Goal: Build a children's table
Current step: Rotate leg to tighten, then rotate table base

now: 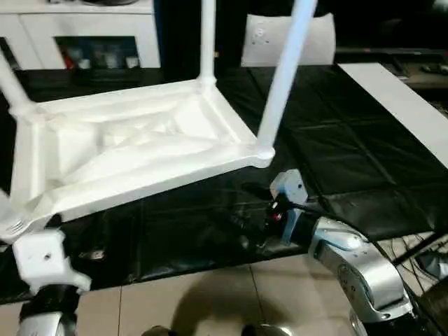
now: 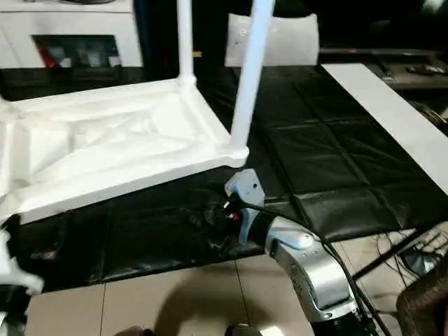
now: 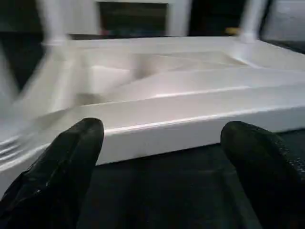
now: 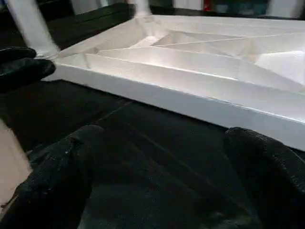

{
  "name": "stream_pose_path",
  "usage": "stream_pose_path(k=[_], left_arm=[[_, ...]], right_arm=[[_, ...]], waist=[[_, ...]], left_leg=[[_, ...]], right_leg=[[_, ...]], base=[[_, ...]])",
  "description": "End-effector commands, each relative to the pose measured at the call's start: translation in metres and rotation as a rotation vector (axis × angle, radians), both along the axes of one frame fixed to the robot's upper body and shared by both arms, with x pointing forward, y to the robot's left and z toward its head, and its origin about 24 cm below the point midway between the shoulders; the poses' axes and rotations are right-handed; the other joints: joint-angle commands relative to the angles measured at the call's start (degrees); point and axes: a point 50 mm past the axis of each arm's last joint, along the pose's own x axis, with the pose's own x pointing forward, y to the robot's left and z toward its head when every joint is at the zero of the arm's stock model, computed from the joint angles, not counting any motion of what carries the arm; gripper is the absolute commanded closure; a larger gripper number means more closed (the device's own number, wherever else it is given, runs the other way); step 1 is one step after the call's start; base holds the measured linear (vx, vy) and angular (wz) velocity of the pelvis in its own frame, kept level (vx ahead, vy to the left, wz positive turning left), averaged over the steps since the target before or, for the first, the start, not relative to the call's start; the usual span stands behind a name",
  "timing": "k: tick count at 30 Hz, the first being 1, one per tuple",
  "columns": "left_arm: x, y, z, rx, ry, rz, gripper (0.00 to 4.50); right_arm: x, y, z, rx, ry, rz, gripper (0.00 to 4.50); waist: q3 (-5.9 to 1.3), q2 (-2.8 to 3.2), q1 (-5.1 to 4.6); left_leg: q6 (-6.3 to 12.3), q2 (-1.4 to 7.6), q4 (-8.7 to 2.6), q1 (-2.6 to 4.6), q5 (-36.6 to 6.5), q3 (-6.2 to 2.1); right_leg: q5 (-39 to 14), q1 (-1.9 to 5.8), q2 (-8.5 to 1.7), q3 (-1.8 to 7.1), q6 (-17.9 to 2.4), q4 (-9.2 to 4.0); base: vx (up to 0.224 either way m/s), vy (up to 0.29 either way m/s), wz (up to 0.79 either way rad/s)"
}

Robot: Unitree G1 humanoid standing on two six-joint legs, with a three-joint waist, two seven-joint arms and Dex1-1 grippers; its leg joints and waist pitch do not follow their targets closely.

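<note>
The children's table (image 1: 140, 147) lies upside down on a black mat, its ribbed underside facing up. Three white legs stand upright in its corner sockets: one at the far corner (image 1: 207, 35), one at the near right corner (image 1: 283, 77) and one at the left (image 1: 10, 84). My left gripper (image 3: 162, 152) is open, its fingers (image 3: 71, 157) just short of the table's near rim and holding nothing. My right gripper (image 4: 162, 167) is also open and empty, low over the mat in front of the near rim, below the near right corner. Its wrist (image 1: 290, 189) shows in the eye views.
The black mat (image 1: 350, 140) spreads to the right and ends at tile floor (image 1: 210, 301) by my body. A long white board (image 1: 399, 98) lies along the right. A whitish flat thing (image 1: 315, 42) stands behind the table. White cabinet (image 1: 77, 28) at back left, cables (image 1: 420, 259) at right.
</note>
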Motion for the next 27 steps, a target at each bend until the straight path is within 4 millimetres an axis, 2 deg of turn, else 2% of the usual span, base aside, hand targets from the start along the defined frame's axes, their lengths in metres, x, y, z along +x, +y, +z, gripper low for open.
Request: stream_pose_path(k=[1, 3, 5, 8, 9, 11, 12, 13, 14, 15, 16, 17, 18, 19, 21, 22, 24, 25, 27], left_arm=[[-0.007, 0.005, 0.005, 0.02, -0.023, 0.099, 0.06], [-0.017, 0.012, 0.005, 0.031, -0.028, 0.22, 0.06], [-0.017, 0.015, 0.007, 0.032, -0.044, 0.251, 0.06], [-0.008, 0.026, 0.011, 0.052, -0.079, 0.27, 0.06], [-0.006, 0.028, 0.012, 0.053, -0.083, 0.271, 0.06], [0.007, 0.038, 0.015, 0.056, -0.099, 0.265, 0.06], [0.01, 0.042, 0.016, 0.06, -0.105, 0.267, 0.06], [0.016, 0.047, 0.018, 0.064, -0.111, 0.266, 0.06], [0.024, 0.056, 0.021, 0.079, -0.119, 0.265, 0.06], [0.026, 0.06, 0.023, 0.085, -0.124, 0.271, 0.06], [0.028, 0.063, 0.024, 0.088, -0.127, 0.274, 0.06], [0.034, 0.071, 0.027, 0.1, -0.134, 0.279, 0.06], [0.039, 0.076, 0.029, 0.107, -0.135, 0.28, 0.06], [0.046, 0.085, 0.033, 0.108, -0.14, 0.289, 0.06], [0.052, 0.093, 0.036, 0.106, -0.14, 0.292, 0.06], [0.056, 0.097, 0.037, 0.101, -0.142, 0.288, 0.06], [0.059, 0.102, 0.038, 0.089, -0.145, 0.296, 0.06], [0.06, 0.104, 0.038, 0.081, -0.144, 0.299, 0.06], [0.063, 0.109, 0.038, 0.07, -0.143, 0.309, 0.06]], right_arm=[[-0.004, 0.002, 0.007, 0.017, 0.01, 0.075, 0.0], [-0.014, 0.006, 0.011, 0.048, 0.044, 0.202, 0.0], [-0.017, 0.007, 0.013, 0.056, 0.061, 0.25, 0.0], [-0.02, 0.007, 0.015, 0.065, 0.085, 0.297, 0.0], [-0.021, 0.007, 0.015, 0.066, 0.088, 0.304, 0.0], [-0.023, 0.007, 0.016, 0.07, 0.101, 0.327, 0.0], [-0.023, 0.007, 0.016, 0.07, 0.105, 0.332, 0.0], [-0.024, 0.007, 0.016, 0.071, 0.111, 0.338, 0.0], [-0.025, 0.007, 0.016, 0.07, 0.116, 0.342, 0.0], [-0.025, 0.007, 0.016, 0.069, 0.117, 0.342, 0.0], [-0.025, 0.007, 0.016, 0.069, 0.118, 0.341, 0.0], [-0.025, 0.007, 0.015, 0.067, 0.117, 0.338, 0.0], [-0.025, 0.008, 0.015, 0.066, 0.116, 0.335, 0.0], [-0.025, 0.008, 0.014, 0.066, 0.116, 0.331, 0.0], [-0.025, 0.009, 0.014, 0.068, 0.119, 0.332, 0.0], [-0.026, 0.008, 0.015, 0.071, 0.122, 0.334, 0.0], [-0.028, 0.008, 0.015, 0.072, 0.125, 0.337, 0.0], [-0.028, 0.008, 0.015, 0.071, 0.127, 0.337, 0.0], [-0.028, 0.008, 0.014, 0.069, 0.13, 0.337, 0.0]], waist=[[-1.71, 0.64, -0.42], [-1.8, 0.72, -0.36], [-1.75, 0.64, -0.31], [-1.87, 1.12, -0.01], [-1.8, 1.13, -0.09], [-1.91, 1.39, -0.08], [-1.88, 1.42, 0.04], [-1.99, 1.65, 0.0], [-2.04, 1.89, -0.1], [-2.25, 1.73, -0.13], [-2.38, 1.83, -0.06], [-2.46, 1.88, 0.02], [-2.57, 2.44, 0.23], [-2.62, 2.34, 0.18], [-2.8, 2.77, 0.42], [-2.73, 2.63, 0.42], [-2.81, 2.77, 0.54], [-2.83, 3.04, 0.54], [-2.88, 3.03, 0.63]], left_leg=[[-2.35, 1.72, -4.83, 1.63, -33.32, -2.07], [-2.07, 1.72, -4.83, 1.47, -32.99, -2.19], [-1.58, 1.55, -4.69, 1.43, -32.29, -2.13], [-1.96, 1.43, -4.54, 2.0, -32.58, -2.43], [-2.04, 1.47, -4.65, 2.0, -32.86, -2.49], [-2.7, 1.34, -4.91, 1.76, -33.41, -2.96], [-2.7, 1.22, -4.78, 2.08, -33.87, -2.92], [-2.8, 1.19, -4.78, 2.17, -33.62, -3.09], [-3.09, 1.23, -5.09, 1.7, -33.21, -3.37], [-3.04, 1.2, -5.07, 1.66, -32.61, -3.33], [-3.21, 1.41, -5.16, 1.69, -31.92, -3.34], [-3.28, 1.33, -5.13, 1.59, -31.03, -3.2], [-3.41, 1.37, -5.08, 1.91, -31.05, -3.22], [-3.28, 1.39, -5.06, 1.82, -30.24, -3.1], [-3.4, 1.29, -4.92, 2.1, -29.64, -2.99], [-3.38, 1.36, -4.98, 1.96, -29.05, -2.96], [-3.52, 1.45, -4.99, 1.97, -28.49, -2.9], [-3.7, 1.52, -5.0, 1.87, -28.2, -2.88], [-3.57, 1.4, -4.76, 2.02, -28.25, -2.71]], right_leg=[[-34.93, -0.06, -1.3, 0.52, -0.36, -6.3], [-33.44, 0.23, -1.23, 0.47, -0.18, -6.21], [-34.58, 0.0, -1.36, 0.56, 0.29, -6.53], [-34.33, -0.32, -1.23, 0.58, -0.01, -6.65], [-34.05, -0.27, -1.15, 0.57, -0.26, -6.68], [-31.96, 0.37, -1.06, 0.36, -0.98, -6.3], [-32.22, 0.05, -1.01, 0.39, -0.88, -6.39], [-31.32, 0.21, -1.13, 0.43, -1.35, -6.15], [-30.03, 0.81, -1.25, 0.32, -1.79, -5.76], [-28.95, 0.92, -1.24, 0.37, -1.92, -5.56], [-26.96, 1.0, -1.43, 0.56, -2.84, -5.21], [-25.58, 1.06, -1.4, 0.64, -3.4, -5.05], [-24.87, 0.9, -1.47, 0.76, -3.85, -4.9], [-23.27, 1.05, -1.47, 0.81, -4.65, -4.67], [-22.16, 0.97, -1.48, 0.87, -5.35, -4.47], [-21.12, 1.17, -1.54, 0.87, -5.99, -4.32], [-20.11, 1.22, -1.58, 0.95, -6.58, -3.99], [-19.12, 1.33, -1.62, 0.96, -7.12, -3.87], [-19.39, 1.13, -1.67, 1.08, -7.42, -3.8]], base=[[0.0, 0.0, 0.0], [0.0, 0.0, 0.0], [0.0, 0.0, 0.0], [0.0, 0.0, 0.0], [0.0, 0.0, 0.0], [0.0, 0.0, 0.0], [0.0, 0.0, 0.0], [0.0, 0.0, 0.0], [0.0, 0.0, 0.0], [0.0, 0.0, 0.0], [0.0, 0.0, 0.0], [0.0, 0.0, 0.0], [0.0, 0.0, 0.0], [0.0, 0.0, 0.0], [0.0, 0.0, 0.0], [0.0, 0.0, 0.0], [0.0, 0.0, 0.0], [0.0, 0.0, 0.0], [0.0, 0.0, 0.0]])
